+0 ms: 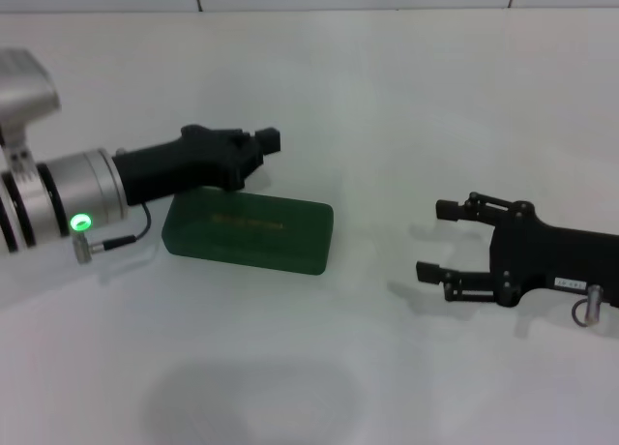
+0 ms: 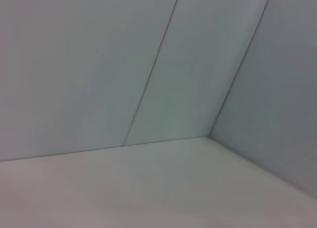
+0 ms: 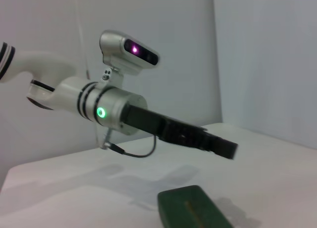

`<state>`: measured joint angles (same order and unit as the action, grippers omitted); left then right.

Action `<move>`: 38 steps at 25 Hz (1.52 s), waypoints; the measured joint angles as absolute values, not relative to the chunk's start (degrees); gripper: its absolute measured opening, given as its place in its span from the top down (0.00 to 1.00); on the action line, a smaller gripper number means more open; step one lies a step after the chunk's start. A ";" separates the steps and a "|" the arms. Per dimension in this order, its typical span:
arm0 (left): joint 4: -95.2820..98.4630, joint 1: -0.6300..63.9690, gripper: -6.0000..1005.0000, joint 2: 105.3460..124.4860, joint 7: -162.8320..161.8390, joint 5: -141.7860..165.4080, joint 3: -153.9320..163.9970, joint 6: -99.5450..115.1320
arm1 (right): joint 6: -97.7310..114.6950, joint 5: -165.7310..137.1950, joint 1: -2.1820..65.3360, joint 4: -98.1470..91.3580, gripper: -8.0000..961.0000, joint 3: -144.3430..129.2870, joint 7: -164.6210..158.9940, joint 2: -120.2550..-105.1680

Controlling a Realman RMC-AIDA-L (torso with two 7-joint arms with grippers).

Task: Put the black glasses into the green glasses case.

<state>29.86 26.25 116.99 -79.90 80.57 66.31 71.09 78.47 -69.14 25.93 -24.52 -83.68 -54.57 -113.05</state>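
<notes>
Green glasses case (image 1: 249,233) is lying shut on the white table (image 1: 406,126), lid on top, gold lettering up. Black glasses aren't showing in any view, so where they are I cannot tell. Left gripper (image 1: 259,147) is hovering above the case's far edge; it's clenched. Right gripper (image 1: 441,240) is hovering well apart above the table, fingers spread, grasping nothing. Judgement: the lid needs lifting first, so brace the case while raising it.

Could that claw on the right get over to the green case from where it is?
Probably yes: the right claw hovers open above the table with bare surface between it and the closed green case; the left claw hovers above the case's far edge.
</notes>
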 joint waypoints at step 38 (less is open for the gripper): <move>42.43 4.97 0.13 112.85 -70.69 95.64 50.10 94.73 | 90.05 -79.55 20.30 -25.09 0.12 -77.50 -50.04 -113.53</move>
<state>42.43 4.97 112.85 -70.69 95.64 50.10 94.73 90.05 -79.55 20.30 -25.09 -77.50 -50.04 -113.53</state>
